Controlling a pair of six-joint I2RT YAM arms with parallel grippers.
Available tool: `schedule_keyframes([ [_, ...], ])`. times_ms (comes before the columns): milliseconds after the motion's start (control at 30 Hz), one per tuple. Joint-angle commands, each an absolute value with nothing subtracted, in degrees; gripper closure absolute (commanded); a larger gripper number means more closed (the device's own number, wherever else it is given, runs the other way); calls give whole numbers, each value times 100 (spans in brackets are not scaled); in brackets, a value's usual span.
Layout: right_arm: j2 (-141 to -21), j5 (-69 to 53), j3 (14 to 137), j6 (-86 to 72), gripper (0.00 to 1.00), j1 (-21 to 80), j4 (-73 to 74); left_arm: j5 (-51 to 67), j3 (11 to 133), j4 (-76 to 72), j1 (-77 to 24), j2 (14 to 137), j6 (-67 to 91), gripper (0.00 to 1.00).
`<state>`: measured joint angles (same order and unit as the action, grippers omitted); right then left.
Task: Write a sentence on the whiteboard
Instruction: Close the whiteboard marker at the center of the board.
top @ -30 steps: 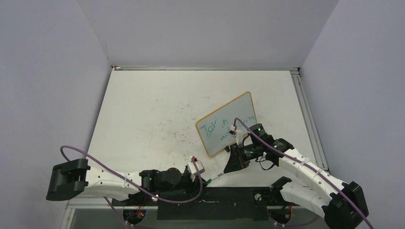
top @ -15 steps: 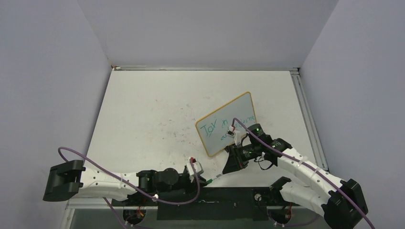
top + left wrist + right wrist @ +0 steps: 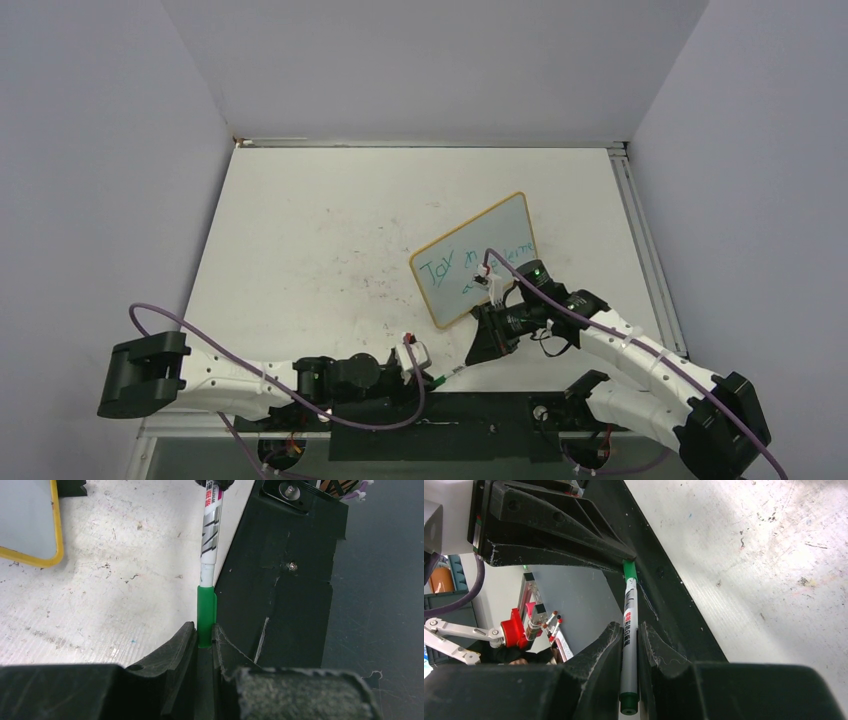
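Observation:
The whiteboard [image 3: 505, 225] stands tilted at centre right of the table, with the teal sentence [image 3: 450, 268] in two slanted lines; its yellow-rimmed corner shows in the left wrist view [image 3: 56, 540]. A white marker [image 3: 458, 370] spans between both grippers near the front edge. My left gripper [image 3: 432, 379] is shut on the marker's green cap [image 3: 206, 615], which sits over the marker's end. My right gripper [image 3: 478, 352] is shut on the marker's barrel [image 3: 629, 630], its green tail end poking out behind the fingers. The cap [image 3: 629, 570] and left fingers [image 3: 574, 535] show in the right wrist view.
The black mounting plate [image 3: 430, 425] runs along the near table edge, just beside the marker [image 3: 290, 580]. The table top [image 3: 320, 230] is scuffed and stained. Grey walls close in the back and both sides. A rail [image 3: 640, 230] runs along the right edge.
Almost nothing. The left arm's rear link swayed slightly left and back. Both grippers stay shut on the marker at the same spot.

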<state>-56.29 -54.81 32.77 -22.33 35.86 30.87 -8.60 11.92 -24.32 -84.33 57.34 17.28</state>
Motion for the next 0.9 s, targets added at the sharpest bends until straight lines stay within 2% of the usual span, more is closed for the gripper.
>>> schedule_keyframes([
  [0,-5640,-5477,3319,-2366,95,3751,2840,-1089,1433,-3057,-8455,5822,1619,100],
  [367,-5969,-3927,3932,-2523,95,4700,2977,-957,1718,-4063,-8070,6960,1363,100],
  [600,-6777,-2461,4865,-2588,95,5716,3661,-721,1823,-4977,-7796,7761,1327,100],
  [867,-7759,-1394,5497,-2674,95,6412,4342,-547,1732,-5383,-7663,8143,1426,100],
])
